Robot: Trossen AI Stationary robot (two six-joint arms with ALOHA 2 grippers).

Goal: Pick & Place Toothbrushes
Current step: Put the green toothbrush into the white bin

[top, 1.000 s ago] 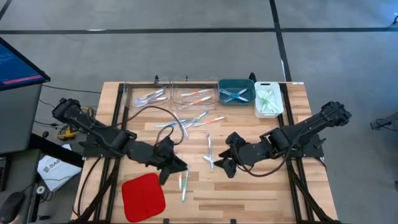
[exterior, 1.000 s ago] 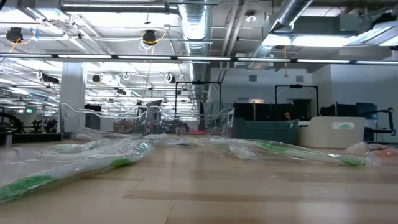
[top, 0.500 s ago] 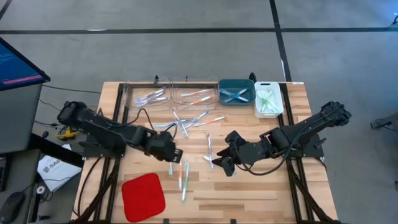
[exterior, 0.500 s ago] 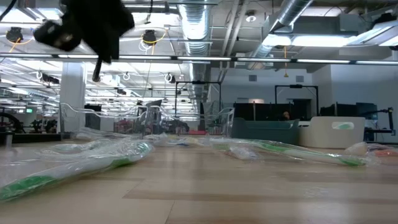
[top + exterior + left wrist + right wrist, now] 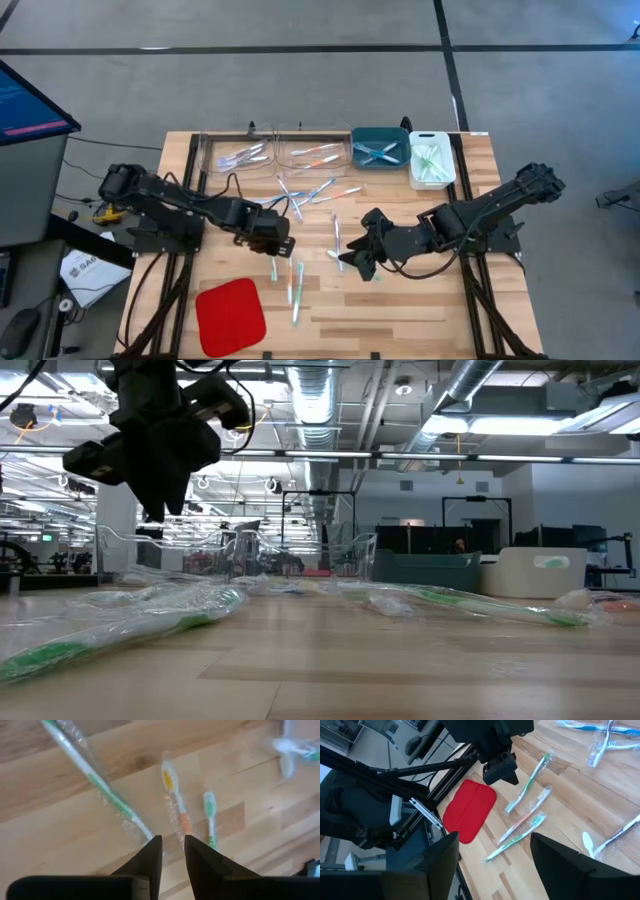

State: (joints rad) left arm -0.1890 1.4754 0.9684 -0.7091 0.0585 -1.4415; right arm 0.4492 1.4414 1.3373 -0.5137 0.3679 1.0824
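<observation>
Three wrapped toothbrushes lie flat side by side on the wooden table: a green-and-white one, an orange one and a green one. They also show in the high view. My left gripper hangs above them, pointing down, its fingers a narrow gap apart with nothing between; from table height the left gripper is seen clear of the table. More toothbrushes lie farther back. My right gripper waits open, raised over the table's middle right, beside another toothbrush.
A red square pad lies at the near left. Along the far edge stand two clear bins, a teal bin and a white bin, each holding toothbrushes. Bare wood lies at the near right.
My left gripper has come down into the low view from above and shifted a little toward the far edge, away from the red pad. It has rolled and tipped to point down at the three toothbrushes. My right arm has kept still.
</observation>
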